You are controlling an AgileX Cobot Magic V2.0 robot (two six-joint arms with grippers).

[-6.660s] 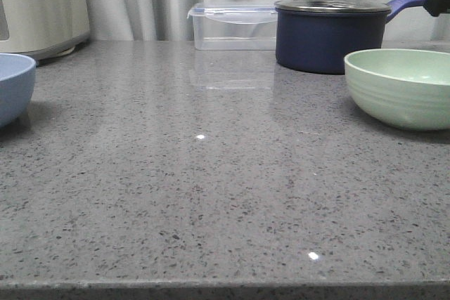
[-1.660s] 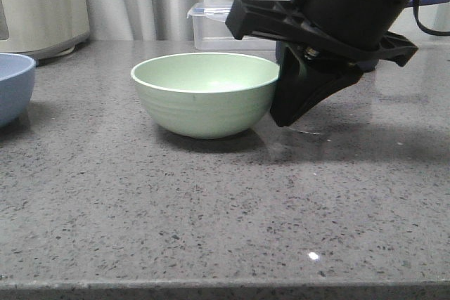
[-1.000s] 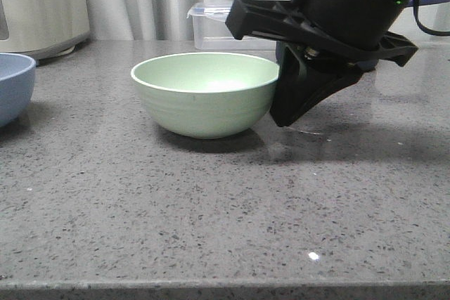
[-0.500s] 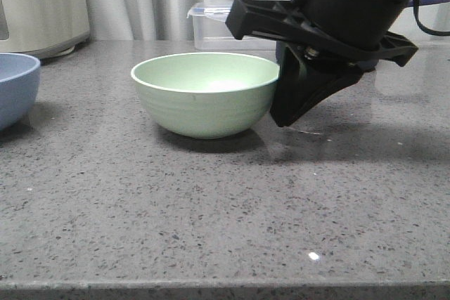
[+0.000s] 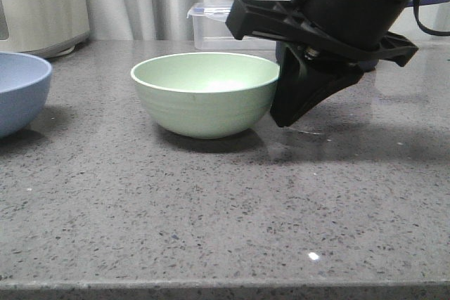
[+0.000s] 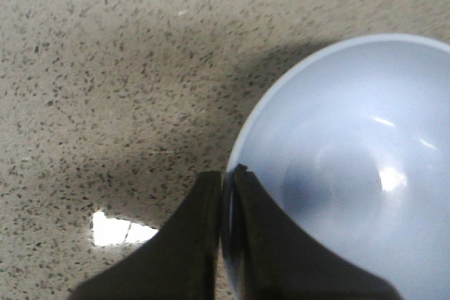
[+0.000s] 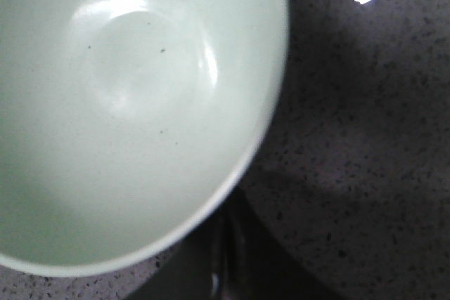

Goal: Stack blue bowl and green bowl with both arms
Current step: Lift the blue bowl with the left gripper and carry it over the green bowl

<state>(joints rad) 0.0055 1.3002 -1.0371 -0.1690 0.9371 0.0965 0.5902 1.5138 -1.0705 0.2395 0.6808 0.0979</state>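
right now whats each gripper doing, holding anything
Left gripper: closed on the rim of the blue bowl.
Right gripper: closed on the rim of the green bowl.

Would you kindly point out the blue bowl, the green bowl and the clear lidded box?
blue bowl (image 5: 21,96), front view, outer wall.
green bowl (image 5: 204,107), front view, ridged outer wall.
clear lidded box (image 5: 214,29), front view, front wall.

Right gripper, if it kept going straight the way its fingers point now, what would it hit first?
Most likely the countertop. The right gripper points steeply down beside the green bowl, its tip already close to the surface, with nothing visible in between; exact depth is hard to judge.
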